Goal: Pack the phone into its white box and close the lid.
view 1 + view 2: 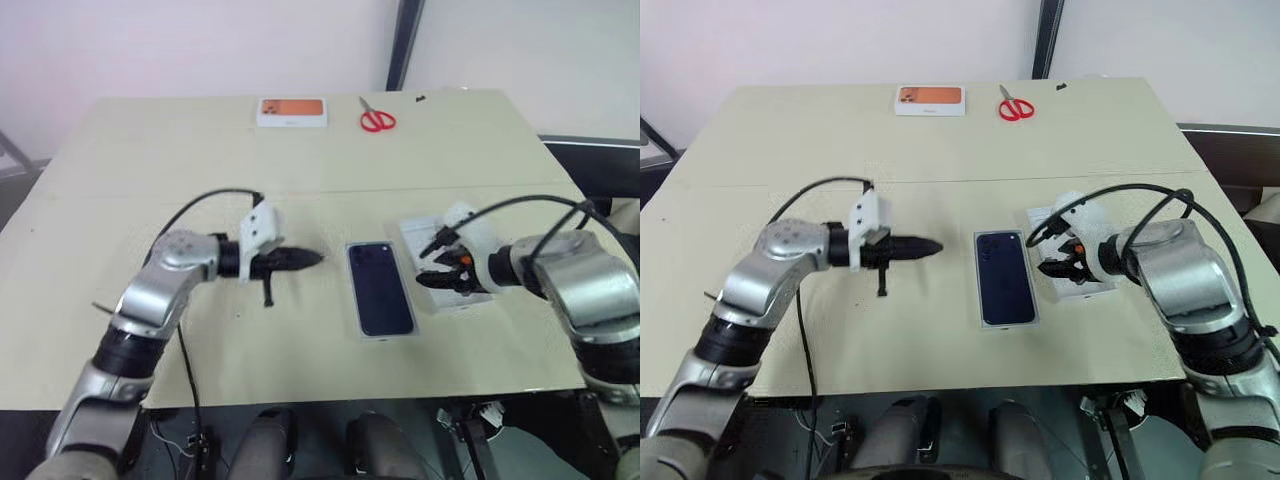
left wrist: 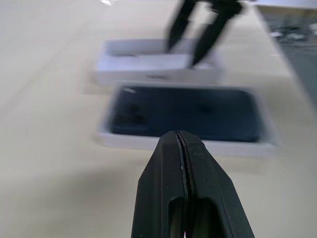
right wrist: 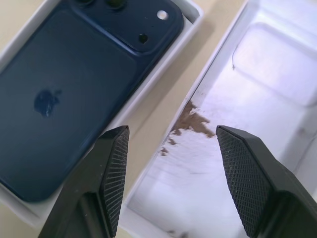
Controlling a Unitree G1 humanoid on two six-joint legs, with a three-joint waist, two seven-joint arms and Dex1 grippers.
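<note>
the phone (image 3: 74,94) lies seated in the white box (image 1: 381,336) at mid-desk. the lid (image 3: 257,124) lies upturned just beside it. right gripper (image 3: 171,163) fingers spread, empty, straddling the lid's near wall; left gripper (image 1: 305,259) fingers pressed together, empty. the right should pinch that wall squarely before lifting.

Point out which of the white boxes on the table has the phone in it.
The white box at the table's middle, holding the phone; the lid beside it and the far orange-pictured box don't.

In your left wrist view the phone (image 2: 183,115) and the right fingers (image 2: 179,26) were blurred. The right gripper (image 1: 440,265) partly hid the lid (image 1: 425,240); its far end was cut off in your right wrist view.
</note>
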